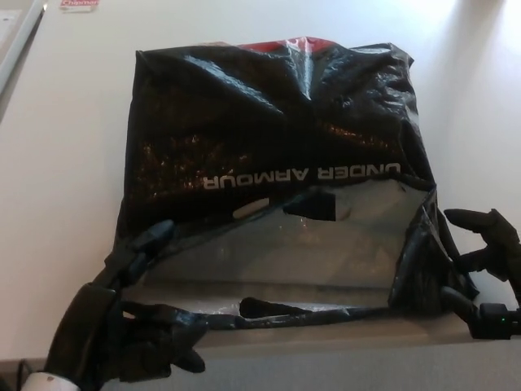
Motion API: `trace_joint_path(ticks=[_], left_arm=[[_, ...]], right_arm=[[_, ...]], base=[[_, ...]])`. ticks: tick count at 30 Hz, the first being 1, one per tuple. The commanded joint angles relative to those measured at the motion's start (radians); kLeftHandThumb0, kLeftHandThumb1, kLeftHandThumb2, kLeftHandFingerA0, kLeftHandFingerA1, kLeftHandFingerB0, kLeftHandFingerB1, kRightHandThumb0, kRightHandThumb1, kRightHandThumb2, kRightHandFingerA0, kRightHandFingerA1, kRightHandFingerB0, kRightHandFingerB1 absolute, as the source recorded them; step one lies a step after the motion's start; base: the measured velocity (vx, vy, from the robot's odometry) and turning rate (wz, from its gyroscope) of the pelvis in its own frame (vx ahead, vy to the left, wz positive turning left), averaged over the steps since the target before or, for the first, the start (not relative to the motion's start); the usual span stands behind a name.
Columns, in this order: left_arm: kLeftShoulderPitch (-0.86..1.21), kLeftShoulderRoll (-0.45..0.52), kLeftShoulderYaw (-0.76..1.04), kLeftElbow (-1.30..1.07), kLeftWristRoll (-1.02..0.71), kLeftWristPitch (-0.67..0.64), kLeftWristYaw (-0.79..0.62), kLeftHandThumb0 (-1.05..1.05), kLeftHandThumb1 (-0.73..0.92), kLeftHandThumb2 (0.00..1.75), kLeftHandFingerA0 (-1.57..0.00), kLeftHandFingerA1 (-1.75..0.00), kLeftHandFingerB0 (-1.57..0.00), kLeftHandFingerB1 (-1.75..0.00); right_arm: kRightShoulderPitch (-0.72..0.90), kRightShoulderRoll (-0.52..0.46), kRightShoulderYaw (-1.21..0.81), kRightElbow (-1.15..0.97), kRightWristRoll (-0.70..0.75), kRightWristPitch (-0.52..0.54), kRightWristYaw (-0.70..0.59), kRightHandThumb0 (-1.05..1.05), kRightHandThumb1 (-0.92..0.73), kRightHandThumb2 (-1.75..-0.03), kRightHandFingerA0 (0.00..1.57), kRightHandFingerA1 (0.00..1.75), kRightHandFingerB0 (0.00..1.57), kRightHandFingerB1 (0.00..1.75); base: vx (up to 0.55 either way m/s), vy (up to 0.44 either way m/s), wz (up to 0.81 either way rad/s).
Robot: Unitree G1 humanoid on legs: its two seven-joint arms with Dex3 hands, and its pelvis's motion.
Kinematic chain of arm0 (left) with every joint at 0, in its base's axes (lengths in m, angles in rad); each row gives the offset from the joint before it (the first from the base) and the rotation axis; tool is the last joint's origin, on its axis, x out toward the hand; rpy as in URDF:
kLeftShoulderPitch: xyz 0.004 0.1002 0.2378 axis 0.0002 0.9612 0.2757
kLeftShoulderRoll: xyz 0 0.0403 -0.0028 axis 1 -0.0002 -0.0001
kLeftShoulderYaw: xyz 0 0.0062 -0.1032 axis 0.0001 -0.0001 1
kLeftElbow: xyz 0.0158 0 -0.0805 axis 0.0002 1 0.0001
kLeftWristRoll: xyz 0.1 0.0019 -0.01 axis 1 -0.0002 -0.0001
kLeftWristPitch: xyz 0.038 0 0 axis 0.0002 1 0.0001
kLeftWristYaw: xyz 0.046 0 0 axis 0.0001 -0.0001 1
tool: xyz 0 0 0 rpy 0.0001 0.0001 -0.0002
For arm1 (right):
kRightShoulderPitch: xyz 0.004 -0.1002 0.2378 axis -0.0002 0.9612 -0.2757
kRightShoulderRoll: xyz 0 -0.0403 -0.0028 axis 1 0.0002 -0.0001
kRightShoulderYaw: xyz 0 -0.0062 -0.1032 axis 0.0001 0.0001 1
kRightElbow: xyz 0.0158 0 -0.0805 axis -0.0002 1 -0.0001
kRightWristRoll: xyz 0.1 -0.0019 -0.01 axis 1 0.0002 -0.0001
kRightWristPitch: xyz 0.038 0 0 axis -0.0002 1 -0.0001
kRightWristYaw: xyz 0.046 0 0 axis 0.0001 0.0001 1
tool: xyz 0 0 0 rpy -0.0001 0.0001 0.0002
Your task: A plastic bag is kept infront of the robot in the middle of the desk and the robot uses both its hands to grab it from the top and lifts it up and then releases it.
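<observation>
Black plastic bag (269,155) on pale desk (65,147), open mouth toward the robot.

White lettering runs upside down across the bag's middle; a red edge shows at its far top. Left hand (134,326) is at the mouth's near-left corner, fingers still open. Right hand (487,269) sits just beside the mouth's right corner, fingers spread; contact cannot be confirmed. A red-and-white label (80,5) lies at the far-left edge.

The setting reads as an office or lab workspace. A plain, pale desk (65,147) fills the scene, lit brightly at the far right. A red-and-white printed label (79,5) lies at the far left edge, beside a light-coloured panel (15,41).
</observation>
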Motion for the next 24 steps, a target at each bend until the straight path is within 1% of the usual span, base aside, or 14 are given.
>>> trace_joint_path(ticks=[1, 2, 3, 6, 7, 8, 10, 11, 12, 14, 16, 17, 21, 24], left_arm=[[0.039, 0.068, -0.027, -0.099, -0.133, 0.286, -0.080, -0.51, 0.38, 0.64, -0.44, -0.48, -0.05, -0.43], [0.047, 0.067, -0.024, -0.107, -0.144, 0.298, -0.078, -0.43, 0.45, 0.54, -0.49, -0.43, -0.08, -0.39], [0.049, 0.067, -0.021, -0.111, -0.154, 0.311, -0.078, -0.42, 0.45, 0.54, -0.51, -0.44, -0.09, -0.39], [0.048, 0.068, -0.020, -0.113, -0.162, 0.325, -0.079, -0.43, 0.46, 0.54, -0.51, -0.43, -0.09, -0.39], [0.041, 0.065, -0.015, -0.106, -0.173, 0.332, -0.081, -0.42, 0.47, 0.54, -0.51, -0.44, -0.10, -0.39], [0.038, 0.062, -0.011, -0.105, -0.181, 0.343, -0.079, -0.42, 0.46, 0.54, -0.53, -0.44, -0.11, -0.40], [0.038, 0.059, -0.007, -0.111, -0.189, 0.363, -0.070, -0.42, 0.46, 0.54, -0.55, -0.45, -0.11, -0.39], [0.038, 0.057, -0.006, -0.115, -0.190, 0.372, -0.066, -0.33, 0.32, 0.81, -0.49, -0.64, 0.00, -0.47], [0.039, 0.057, -0.006, -0.118, -0.190, 0.377, -0.063, -0.33, 0.32, 0.81, -0.49, -0.64, 0.00, -0.47], [0.035, 0.054, 0.001, -0.118, -0.205, 0.393, -0.066, -0.33, 0.33, 0.82, -0.50, -0.64, 0.00, -0.47], [0.031, 0.057, 0.002, -0.121, -0.207, 0.399, -0.066, -0.33, 0.34, 0.82, -0.50, -0.65, 0.00, -0.47], [0.030, 0.057, 0.003, -0.126, -0.208, 0.408, -0.063, -0.35, 0.34, 0.83, -0.49, -0.64, 0.00, -0.47], [0.025, 0.059, 0.011, -0.137, -0.221, 0.440, -0.055, -0.35, 0.34, 0.83, -0.48, -0.63, 0.00, -0.47], [0.022, 0.054, 0.018, -0.144, -0.231, 0.461, -0.045, -0.35, 0.35, 0.84, -0.49, -0.64, 0.00, -0.47]], right_arm=[[0.006, -0.010, 0.040, 0.018, -0.017, 0.097, 0.121, -1.05, -0.42, -0.88, 0.32, 0.95, 0.05, 0.69], [0.009, -0.016, 0.055, 0.013, -0.037, 0.107, 0.117, -1.05, -0.53, -0.61, 0.21, 1.06, 0.00, 0.76], [0.009, -0.023, 0.073, 0.009, -0.060, 0.115, 0.112, -1.05, -0.51, -0.60, 0.13, 1.11, 0.00, 0.65], [0.008, -0.034, 0.107, -0.006, -0.092, 0.142, 0.114, -1.05, -0.52, -0.62, 0.11, 1.13, 0.00, 0.60], [0.004, -0.038, 0.123, -0.018, -0.111, 0.148, 0.109, -1.05, -0.51, -0.62, 0.09, 1.18, 0.00, 0.53], [0.002, -0.043, 0.139, -0.031, -0.125, 0.155, 0.103, -1.05, -0.52, -0.60, 0.07, 1.22, 0.00, 0.49], [0.002, -0.049, 0.161, -0.049, -0.137, 0.171, 0.106, -1.05, -0.51, -0.60, 0.04, 1.25, 0.00, 0.46], [-0.001, -0.054, 0.178, -0.062, -0.147, 0.186, 0.110, -1.05, -0.52, -0.61, 0.00, 1.31, 0.00, 0.39], [-0.003, -0.058, 0.192, -0.073, -0.160, 0.200, 0.112, -1.05, -0.52, -0.61, 0.00, 1.31, 0.00, 0.39], [-0.007, -0.062, 0.215, -0.090, -0.173, 0.219, 0.105, -1.05, -0.52, -0.64, 0.00, 1.33, 0.00, 0.32], [-0.009, -0.063, 0.227, -0.103, -0.173, 0.234, 0.108, -1.05, -0.51, -0.63, 0.00, 1.32, 0.00, 0.35], [-0.010, -0.063, 0.238, -0.112, -0.176, 0.245, 0.102, -1.05, -0.53, -0.63, 0.00, 1.31, 0.00, 0.27], [-0.021, -0.057, 0.266, -0.124, -0.200, 0.279, 0.065, -1.05, -0.54, -0.62, 0.00, 1.30, 0.00, 0.24], [-0.044, -0.040, 0.278, -0.098, -0.209, 0.277, 0.032, -1.05, -0.58, -0.64, 0.00, 1.30, 0.00, 0.20]], base=[[0.00, 0.000, 0.00], [0.00, 0.000, 0.00], [0.00, 0.000, 0.00], [0.00, 0.000, 0.00], [0.00, 0.000, 0.00], [0.00, 0.000, 0.00], [0.00, 0.000, 0.00], [0.00, 0.000, 0.00], [0.00, 0.000, 0.00], [0.00, 0.000, 0.00], [0.00, 0.000, 0.00], [0.00, 0.000, 0.00], [0.00, 0.000, 0.00], [0.00, 0.000, 0.00]])
